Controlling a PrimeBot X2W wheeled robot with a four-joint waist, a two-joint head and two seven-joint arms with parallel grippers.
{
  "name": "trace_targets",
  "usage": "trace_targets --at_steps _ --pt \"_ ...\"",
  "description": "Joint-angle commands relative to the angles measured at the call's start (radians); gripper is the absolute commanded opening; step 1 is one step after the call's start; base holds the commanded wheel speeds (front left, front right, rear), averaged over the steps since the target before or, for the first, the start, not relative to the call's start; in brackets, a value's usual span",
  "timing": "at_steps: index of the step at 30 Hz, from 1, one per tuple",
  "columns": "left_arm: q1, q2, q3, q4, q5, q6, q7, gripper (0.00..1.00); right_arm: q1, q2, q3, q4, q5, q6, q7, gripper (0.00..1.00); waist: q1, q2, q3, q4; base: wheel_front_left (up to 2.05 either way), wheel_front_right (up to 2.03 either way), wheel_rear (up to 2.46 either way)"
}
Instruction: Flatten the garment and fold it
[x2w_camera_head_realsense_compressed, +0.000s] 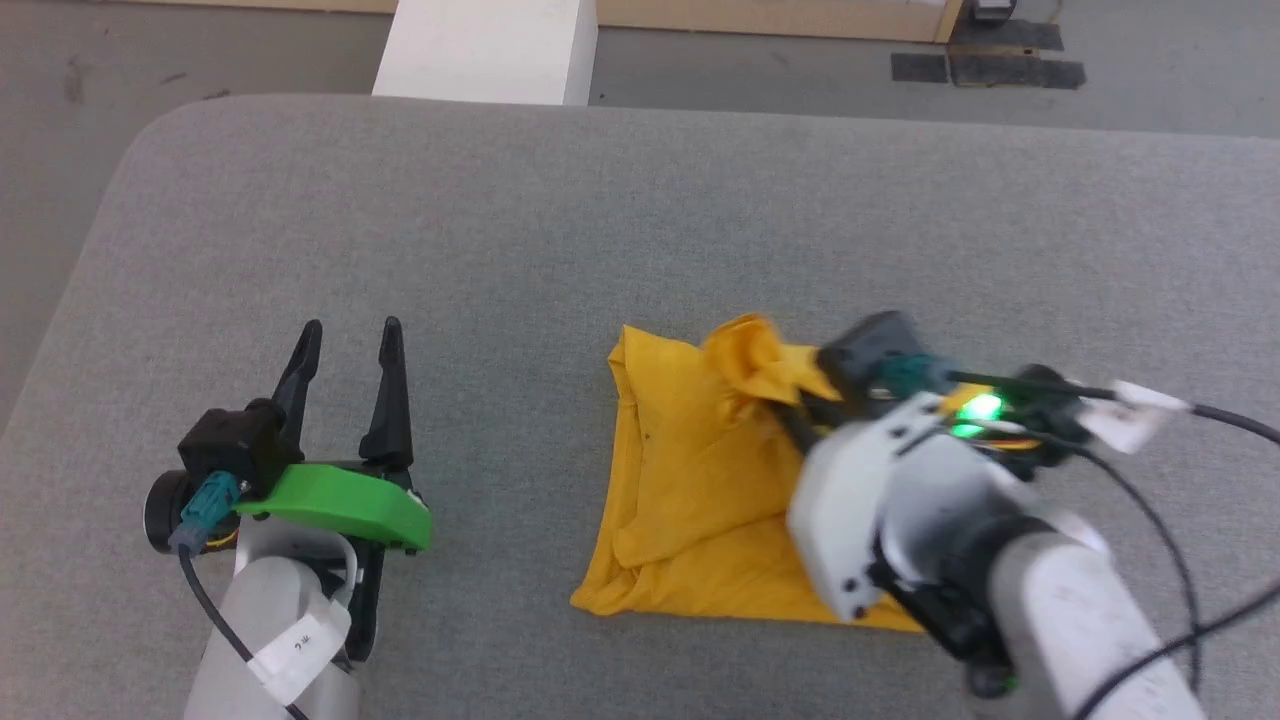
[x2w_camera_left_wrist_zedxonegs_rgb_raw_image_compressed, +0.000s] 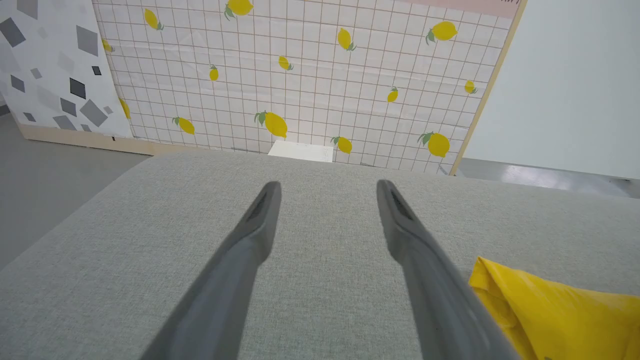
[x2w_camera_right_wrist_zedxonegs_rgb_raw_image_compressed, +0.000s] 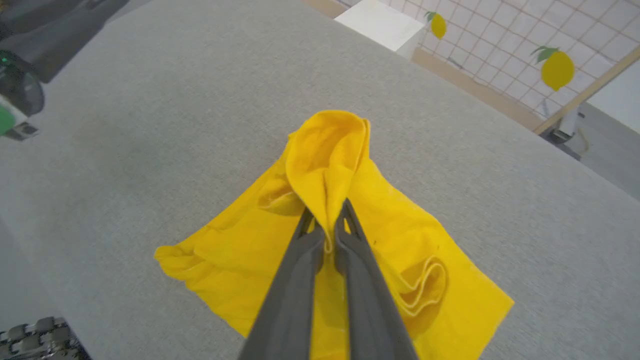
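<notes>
The garment is a mustard-yellow shirt lying folded into a rough rectangle right of the table's middle. Only plain yellow cloth shows; no print is visible. My right gripper is shut on a bunched fold of the garment, lifting it into a raised peak above the rest. In the head view the right gripper sits over the garment's far right part, its fingers largely hidden by the wrist. My left gripper rests open over bare table left of the garment, and a garment corner lies beside its right finger.
The grey fabric-covered table has rounded corners and its far edge near the top. A white block stands on the floor beyond it. A lemon-patterned panel stands behind the table. Cables trail from my right wrist.
</notes>
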Motion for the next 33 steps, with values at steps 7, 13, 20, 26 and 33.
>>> trace_targets --at_steps 7,13,20,26,33 --pt "-0.046 -0.01 -0.002 0.005 0.001 -0.006 -0.004 1.0 -0.168 0.022 0.152 0.293 0.054 -0.002 -0.104 0.0 0.0 0.0 0.055 0.039 0.0 0.0 0.0" --pt "-0.059 -0.019 -0.004 0.005 0.003 -0.006 -0.004 1.0 -0.254 0.023 0.243 0.485 0.161 -0.002 -0.166 0.0 0.0 0.0 0.088 0.054 0.0 0.0 0.0" --pt "-0.062 -0.026 -0.004 0.012 0.007 -0.007 -0.004 1.0 -0.29 0.023 0.309 0.572 0.29 -0.002 -0.208 1.0 0.0 0.0 0.093 0.053 0.0 0.0 0.0" --pt "-0.039 -0.026 0.011 0.016 0.009 -0.008 -0.004 1.0 -0.236 0.023 0.154 0.397 0.46 -0.002 -0.503 1.0 0.0 0.0 0.048 0.012 0.0 0.0 0.0" --pt "-0.003 -0.019 0.024 0.006 0.014 -0.008 -0.004 1.0 -0.076 0.023 -0.132 0.253 0.46 -0.002 -0.707 1.0 0.0 0.0 0.0 -0.032 0.0 0.0 0.0"
